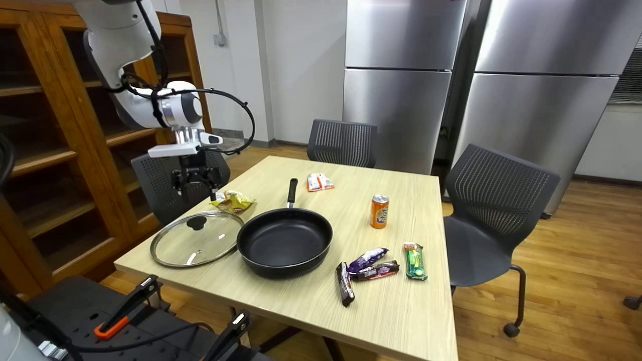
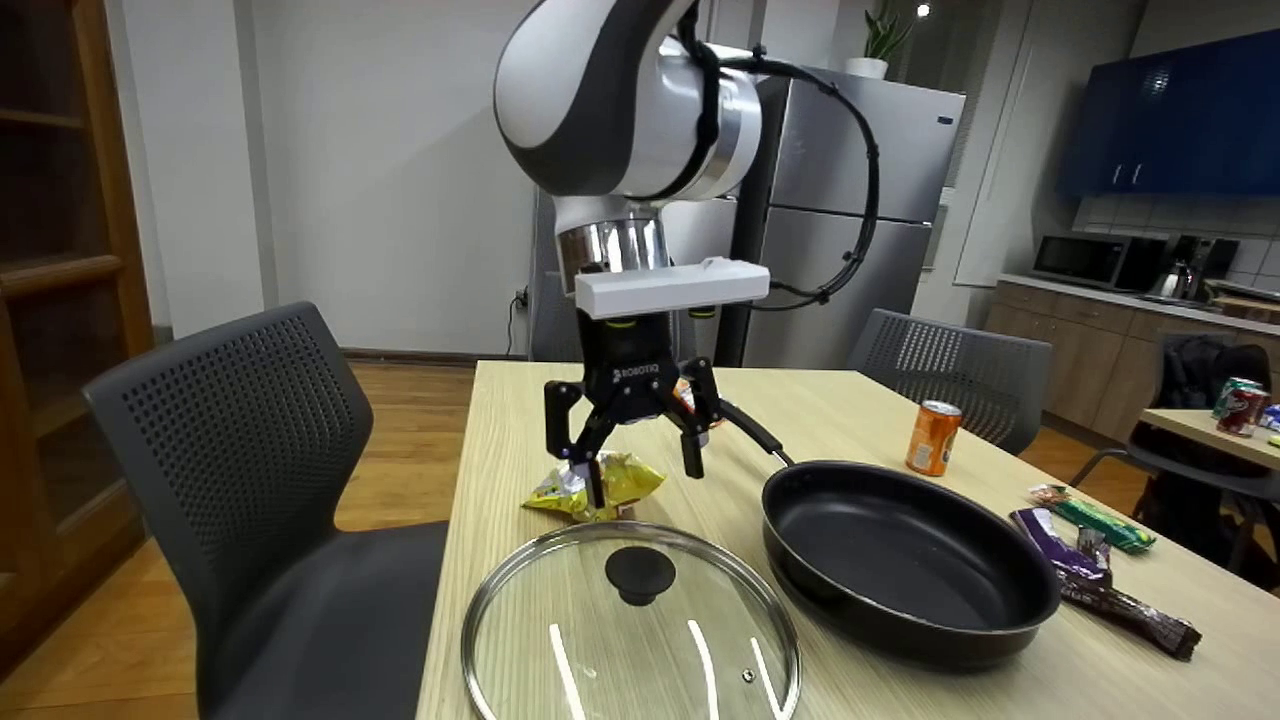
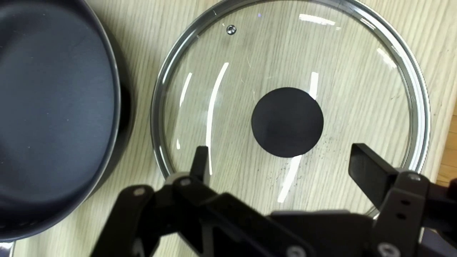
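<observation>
Glass lid [image 2: 640,645] lies flat on the table just beside the frying pan [image 1: 284,240], whose dark inside shows uncovered. The gripper [image 2: 645,487], lettered ROBOTIQ, hangs above the lid, its fingers released and wide apart. A yellow snack bag [image 1: 234,201] sits near the pan on the lid's side; an orange can [image 1: 379,211] and wrapped bars [image 1: 375,271] are across the pan from the lid. The wrappers' print is too small to read. The wrist view cuts off part of the pan.
</observation>
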You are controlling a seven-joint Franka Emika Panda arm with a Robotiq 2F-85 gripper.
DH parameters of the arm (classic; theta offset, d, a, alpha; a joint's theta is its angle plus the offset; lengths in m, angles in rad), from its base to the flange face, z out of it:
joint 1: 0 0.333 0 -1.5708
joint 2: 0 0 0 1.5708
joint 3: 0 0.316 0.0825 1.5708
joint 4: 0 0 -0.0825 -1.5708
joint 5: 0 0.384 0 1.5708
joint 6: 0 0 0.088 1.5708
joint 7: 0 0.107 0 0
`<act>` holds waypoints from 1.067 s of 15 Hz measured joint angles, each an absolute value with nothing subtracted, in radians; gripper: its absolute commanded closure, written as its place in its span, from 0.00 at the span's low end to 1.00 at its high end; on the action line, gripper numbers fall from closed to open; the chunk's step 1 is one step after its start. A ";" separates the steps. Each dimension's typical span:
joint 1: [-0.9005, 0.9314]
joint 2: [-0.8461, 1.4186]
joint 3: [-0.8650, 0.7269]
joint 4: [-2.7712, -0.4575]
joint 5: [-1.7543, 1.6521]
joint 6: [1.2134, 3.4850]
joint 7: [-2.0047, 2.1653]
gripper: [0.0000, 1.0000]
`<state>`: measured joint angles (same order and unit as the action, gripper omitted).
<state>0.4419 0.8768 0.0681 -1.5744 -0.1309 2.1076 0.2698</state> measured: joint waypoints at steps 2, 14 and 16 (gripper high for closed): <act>0.425 0.837 0.067 -1.608 -0.131 2.114 0.270 0.00; 0.254 0.648 0.051 -1.858 -0.097 2.291 0.270 0.00; 0.220 0.627 0.046 -1.892 -0.081 2.317 0.269 0.00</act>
